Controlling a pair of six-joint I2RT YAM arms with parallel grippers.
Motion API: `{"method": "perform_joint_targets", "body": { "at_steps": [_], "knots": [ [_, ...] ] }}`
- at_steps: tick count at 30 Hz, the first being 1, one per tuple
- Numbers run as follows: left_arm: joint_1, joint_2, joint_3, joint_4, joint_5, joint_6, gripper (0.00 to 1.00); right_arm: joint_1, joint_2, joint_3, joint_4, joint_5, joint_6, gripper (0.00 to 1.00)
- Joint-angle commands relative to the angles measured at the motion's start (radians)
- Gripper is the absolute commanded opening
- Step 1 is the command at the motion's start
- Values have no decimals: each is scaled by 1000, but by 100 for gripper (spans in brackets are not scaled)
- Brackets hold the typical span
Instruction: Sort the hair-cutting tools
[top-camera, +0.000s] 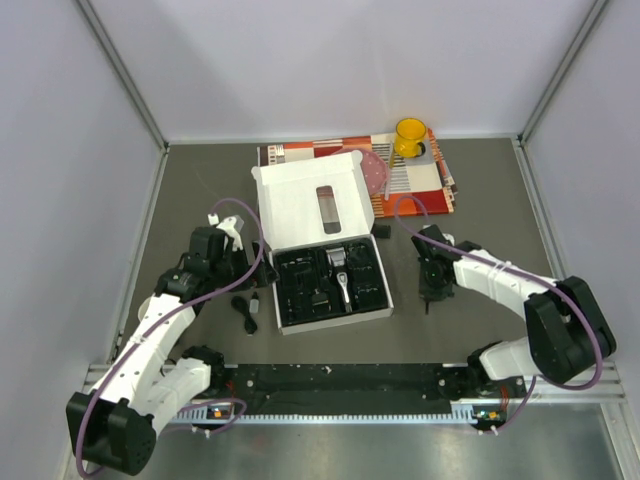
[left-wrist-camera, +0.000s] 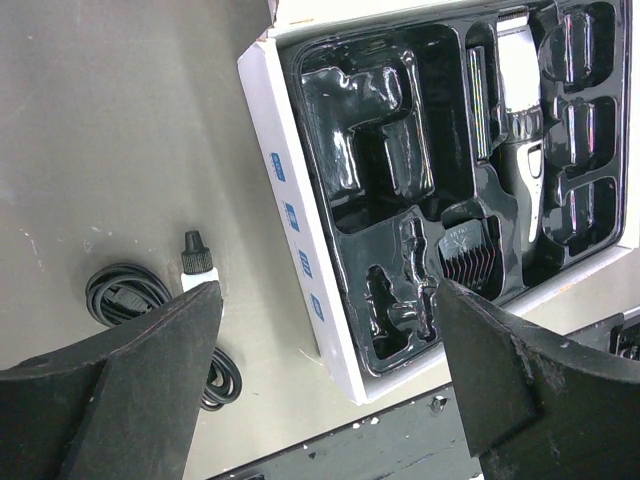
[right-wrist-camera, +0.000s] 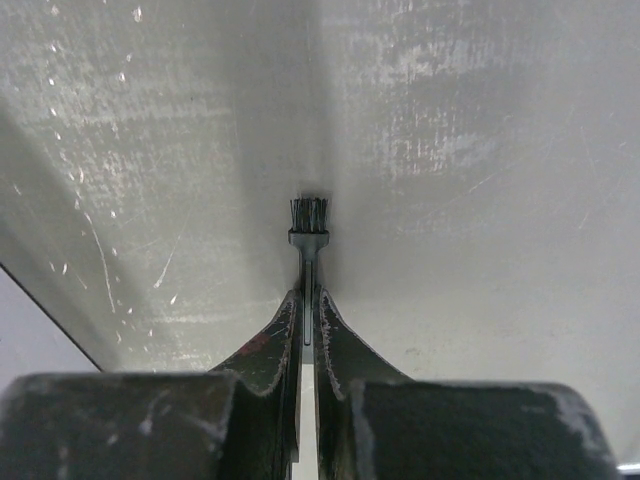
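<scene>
The black-and-silver clipper (top-camera: 341, 275) (left-wrist-camera: 520, 110) lies in the black moulded tray (top-camera: 300, 300) of the white box, with a black guard comb (left-wrist-camera: 470, 258) in a pocket beside it. A coiled black cord (top-camera: 243, 308) (left-wrist-camera: 125, 295) lies on the table left of the box. My left gripper (top-camera: 222, 232) (left-wrist-camera: 328, 300) hangs open just off the back part of the box's left side, holding nothing. My right gripper (top-camera: 430, 295) (right-wrist-camera: 308, 298) is to the right of the box, down at the table, shut on the thin handle of a small black brush (right-wrist-camera: 309, 225) whose bristles stick out past the fingertips.
The box lid (top-camera: 315, 205) stands open behind the tray. A small white bottle with a black cap (left-wrist-camera: 195, 265) sits by the cord. A small black piece (top-camera: 382, 234) lies right of the box. A yellow cup (top-camera: 410, 137) stands on a patterned mat (top-camera: 420, 180) at the back.
</scene>
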Motion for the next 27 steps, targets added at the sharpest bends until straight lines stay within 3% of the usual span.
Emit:
{"method": "perform_joint_targets", "body": {
  "at_steps": [1, 12, 21, 27],
  "knots": [
    [-2, -21, 16, 3, -22, 7, 93, -3, -55, 61, -52, -18, 21, 0],
    [-2, -17, 18, -3, -68, -2, 93, 55, -150, 275, -192, -2, 55, 0],
    [-2, -11, 24, -58, -217, -36, 92, 334, -58, 473, -203, 63, 221, 0],
    [-2, -3, 19, -55, -231, -47, 92, 552, 120, 630, -171, 91, 298, 0]
  ]
}}
